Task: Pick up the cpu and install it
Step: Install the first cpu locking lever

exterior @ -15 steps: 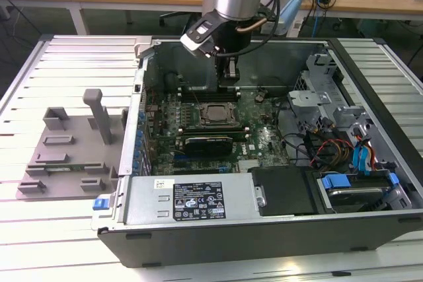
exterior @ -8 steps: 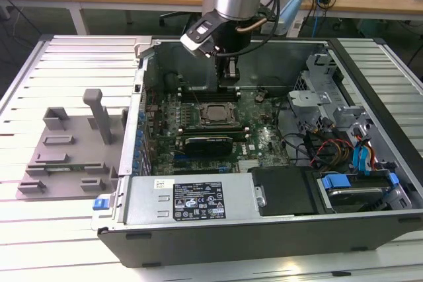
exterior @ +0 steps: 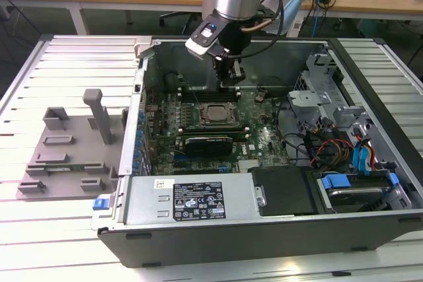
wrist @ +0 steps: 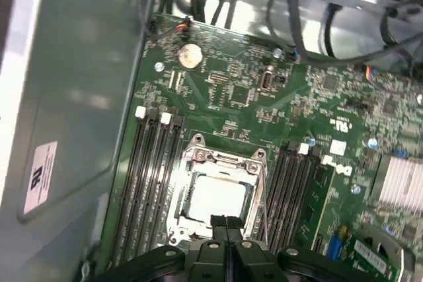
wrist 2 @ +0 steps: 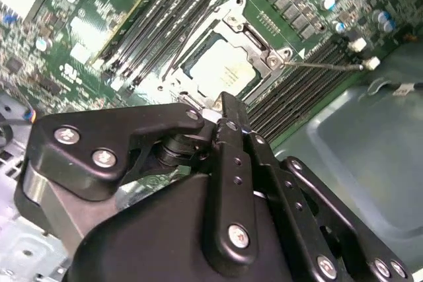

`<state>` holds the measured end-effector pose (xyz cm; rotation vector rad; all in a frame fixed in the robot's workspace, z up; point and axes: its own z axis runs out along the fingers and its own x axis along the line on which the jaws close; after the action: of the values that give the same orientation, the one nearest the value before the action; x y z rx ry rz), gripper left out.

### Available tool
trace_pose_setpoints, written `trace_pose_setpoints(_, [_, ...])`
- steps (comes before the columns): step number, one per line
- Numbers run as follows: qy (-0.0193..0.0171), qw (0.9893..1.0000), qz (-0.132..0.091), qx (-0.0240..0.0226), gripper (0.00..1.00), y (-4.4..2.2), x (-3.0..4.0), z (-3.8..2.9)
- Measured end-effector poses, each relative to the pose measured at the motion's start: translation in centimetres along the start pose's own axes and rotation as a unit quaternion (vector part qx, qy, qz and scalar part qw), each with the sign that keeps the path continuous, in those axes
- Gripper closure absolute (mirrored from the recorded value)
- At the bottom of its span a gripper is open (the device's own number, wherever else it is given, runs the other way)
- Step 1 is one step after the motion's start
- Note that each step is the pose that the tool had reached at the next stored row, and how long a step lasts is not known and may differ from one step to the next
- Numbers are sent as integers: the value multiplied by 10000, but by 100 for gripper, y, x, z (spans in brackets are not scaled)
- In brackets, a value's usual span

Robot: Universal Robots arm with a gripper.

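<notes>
We find the small flat square cpu with the silvery-grey metal top (wrist: 215, 196) already seated in the metal-framed socket (wrist: 221, 158) on the green motherboard (wrist: 231, 90), inside the open grey computer case (exterior: 198, 203). The black gripper (wrist: 225, 219) hangs just above it with its fingers pressed together, holding nothing. We judge pick-up and placement done. We cannot tell whether the thin wire lever (wrist 2: 324, 65) is latched.

Light: bright, even, from overhead. Glare: cpu (wrist: 215, 196) top washed white, first wrist view. Shadows: soft, inside computer case (exterior: 152, 199).
</notes>
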<state>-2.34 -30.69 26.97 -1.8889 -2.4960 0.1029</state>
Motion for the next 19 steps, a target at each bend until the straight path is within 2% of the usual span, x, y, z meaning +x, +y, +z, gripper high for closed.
trace_pose_setpoints(1, [-9,9999,-159,-5,89,0,0,0])
trace_pose_setpoints(2, [-22,9993,-371,-12,89,0,0,0])
trace_pose_setpoints(3, [-36,9981,-610,-19,89,0,0,0])
trace_pose_setpoints(9, [-63,9941,-1082,-35,89,0,0,0])
trace_pose_setpoints(10, [-70,9929,-1190,-38,89,0,0,0])
trace_pose_setpoints(12, [-76,9914,-1305,-42,89,0,0,0])
trace_pose_setpoints(14, [-89,9883,-1523,-49,89,0,0,0])
trace_pose_setpoints(16, [-95,9866,-1630,-52,89,0,0,0])
trace_pose_setpoints(18, [-105,9839,-1784,-57,89,0,0,0])
trace_pose_setpoints(19, [-107,9830,-1833,-58,89,0,0,0])
